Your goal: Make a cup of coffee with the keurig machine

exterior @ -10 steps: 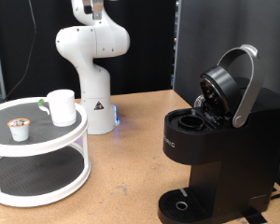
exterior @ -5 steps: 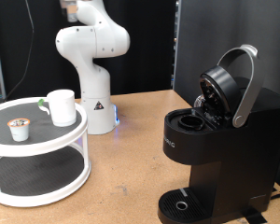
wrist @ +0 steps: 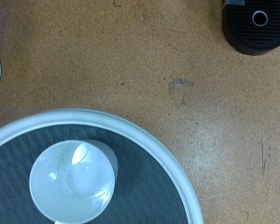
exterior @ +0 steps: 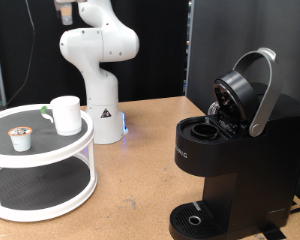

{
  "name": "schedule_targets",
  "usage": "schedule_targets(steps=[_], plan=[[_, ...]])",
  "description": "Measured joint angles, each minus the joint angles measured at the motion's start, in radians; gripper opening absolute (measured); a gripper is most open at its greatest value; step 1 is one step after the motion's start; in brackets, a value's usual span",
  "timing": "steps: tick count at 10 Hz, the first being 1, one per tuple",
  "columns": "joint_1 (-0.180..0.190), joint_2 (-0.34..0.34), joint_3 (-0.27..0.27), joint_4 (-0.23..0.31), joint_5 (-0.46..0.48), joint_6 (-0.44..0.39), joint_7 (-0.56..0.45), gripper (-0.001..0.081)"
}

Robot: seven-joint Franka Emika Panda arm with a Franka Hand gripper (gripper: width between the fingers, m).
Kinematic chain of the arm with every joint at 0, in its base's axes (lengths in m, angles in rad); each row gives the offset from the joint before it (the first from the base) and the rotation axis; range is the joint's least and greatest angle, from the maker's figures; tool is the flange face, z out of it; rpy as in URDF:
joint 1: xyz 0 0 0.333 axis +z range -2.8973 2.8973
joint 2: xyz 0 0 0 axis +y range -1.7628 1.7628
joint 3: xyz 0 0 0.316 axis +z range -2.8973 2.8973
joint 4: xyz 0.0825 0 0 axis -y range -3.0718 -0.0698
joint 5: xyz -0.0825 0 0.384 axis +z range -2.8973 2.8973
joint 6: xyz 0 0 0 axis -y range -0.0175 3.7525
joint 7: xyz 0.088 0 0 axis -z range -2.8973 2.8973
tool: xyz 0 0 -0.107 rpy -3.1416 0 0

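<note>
The white cup (exterior: 66, 114) stands upright on the top shelf of a round white two-tier stand (exterior: 50, 150) at the exterior view's left. In the wrist view the cup (wrist: 73, 179) shows from above, empty, well below the camera. The black keurig machine (exterior: 230, 160) stands at the exterior view's right with its silver-handled lid (exterior: 252, 90) raised and the pod chamber (exterior: 203, 129) open. Its drip base (wrist: 257, 23) shows in the wrist view. Only a bit of my gripper's hand (exterior: 62, 8) shows at the exterior view's top edge, high above the stand. No fingers show in the wrist view.
A small white pod with a patterned lid (exterior: 22, 138) sits on the stand's top shelf beside the cup. The white robot arm base (exterior: 102, 75) stands behind the stand. The brown table (wrist: 159, 84) lies between the stand and the machine.
The arm's upper part has swung towards the exterior view's left, so the hand now sits above the stand. The cup, the pod and the machine have not moved.
</note>
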Motion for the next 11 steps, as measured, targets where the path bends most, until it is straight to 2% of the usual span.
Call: schedule_targets(steps=[6,9,11], plan=[[-0.010,0.056,-0.110,0.059,-0.083,-0.010,-0.108,0.0808],[-0.010,0.081,-0.122,0.079,-0.083,-0.005,-0.144,0.0808],[-0.010,0.081,-0.122,0.074,-0.083,-0.006,-0.141,0.0808]])
